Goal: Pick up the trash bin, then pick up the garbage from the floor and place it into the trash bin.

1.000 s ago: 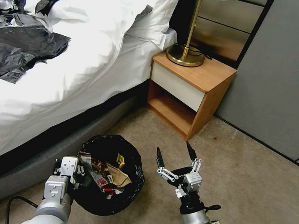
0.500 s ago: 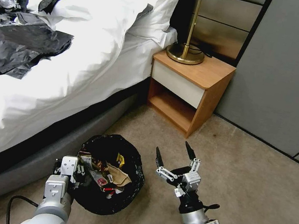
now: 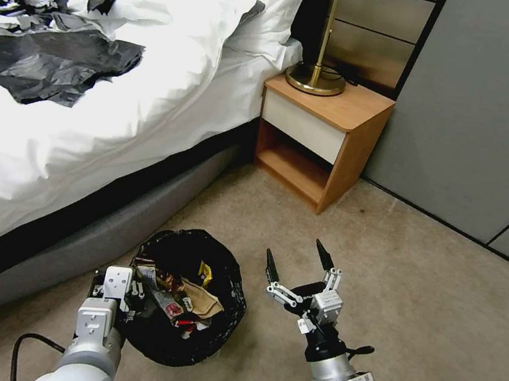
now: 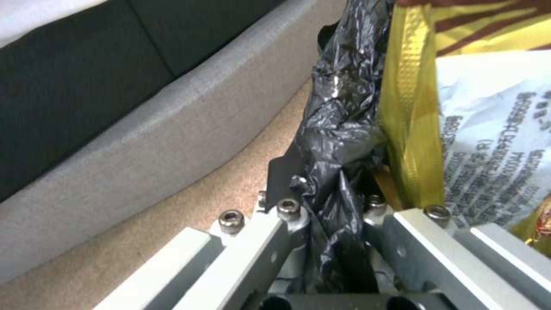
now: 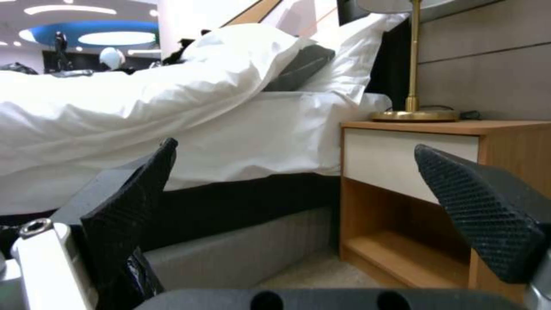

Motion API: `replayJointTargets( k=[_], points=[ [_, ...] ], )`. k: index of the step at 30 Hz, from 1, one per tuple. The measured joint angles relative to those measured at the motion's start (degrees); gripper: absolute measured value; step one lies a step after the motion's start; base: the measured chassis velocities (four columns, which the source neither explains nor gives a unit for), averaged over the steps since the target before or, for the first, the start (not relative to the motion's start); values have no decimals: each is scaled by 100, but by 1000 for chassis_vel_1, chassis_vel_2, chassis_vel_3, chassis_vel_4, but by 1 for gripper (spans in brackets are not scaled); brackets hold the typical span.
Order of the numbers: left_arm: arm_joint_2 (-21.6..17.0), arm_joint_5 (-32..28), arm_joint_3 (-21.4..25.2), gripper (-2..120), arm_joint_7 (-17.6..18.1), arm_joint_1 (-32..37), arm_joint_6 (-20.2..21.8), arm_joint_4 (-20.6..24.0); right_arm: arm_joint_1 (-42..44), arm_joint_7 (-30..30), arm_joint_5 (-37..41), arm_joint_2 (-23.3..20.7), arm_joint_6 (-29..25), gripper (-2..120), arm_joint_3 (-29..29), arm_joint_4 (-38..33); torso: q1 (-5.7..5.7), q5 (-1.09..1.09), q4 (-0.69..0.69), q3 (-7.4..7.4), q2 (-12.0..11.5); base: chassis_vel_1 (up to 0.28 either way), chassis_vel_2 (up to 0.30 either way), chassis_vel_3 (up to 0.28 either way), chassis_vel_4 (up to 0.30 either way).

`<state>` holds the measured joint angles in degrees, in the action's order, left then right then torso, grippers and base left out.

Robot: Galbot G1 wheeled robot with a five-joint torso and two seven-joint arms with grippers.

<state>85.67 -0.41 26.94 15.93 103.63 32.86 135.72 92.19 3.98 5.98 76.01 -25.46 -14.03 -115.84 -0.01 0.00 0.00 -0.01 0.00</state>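
My left gripper [image 3: 120,295] is clamped on the black-lined rim of the trash bin [image 3: 215,330], which sits on the carpet [image 3: 436,351] just beside the grey bed base [image 3: 96,242]. In my left wrist view the liner [image 4: 338,142] is pinched between the jaws. Garbage [image 3: 180,302] fills the bin: a yellow wrapper [image 4: 410,112], a brown paper bag [image 3: 204,302], a red-white carton [image 3: 170,306]. My right gripper [image 3: 297,264] hangs spread wide and empty on the bin's far side from the bed, fingertips [image 5: 482,206] towards the nightstand [image 3: 323,130].
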Motion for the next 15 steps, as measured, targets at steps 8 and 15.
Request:
replayJointTargets(
  k=[8,15],
  points=[
    [1,0,-1,1,0,1,-3,5,9,64,-4,3,-30,100,-14,-11,1,0,0,1,0,8,-4,-7,9],
    [-4,-20,2,1,0,4,-6,22,25,101,-23,5,-52,100,-20,-21,1,0,0,0,0,0,0,0,0]
  ],
)
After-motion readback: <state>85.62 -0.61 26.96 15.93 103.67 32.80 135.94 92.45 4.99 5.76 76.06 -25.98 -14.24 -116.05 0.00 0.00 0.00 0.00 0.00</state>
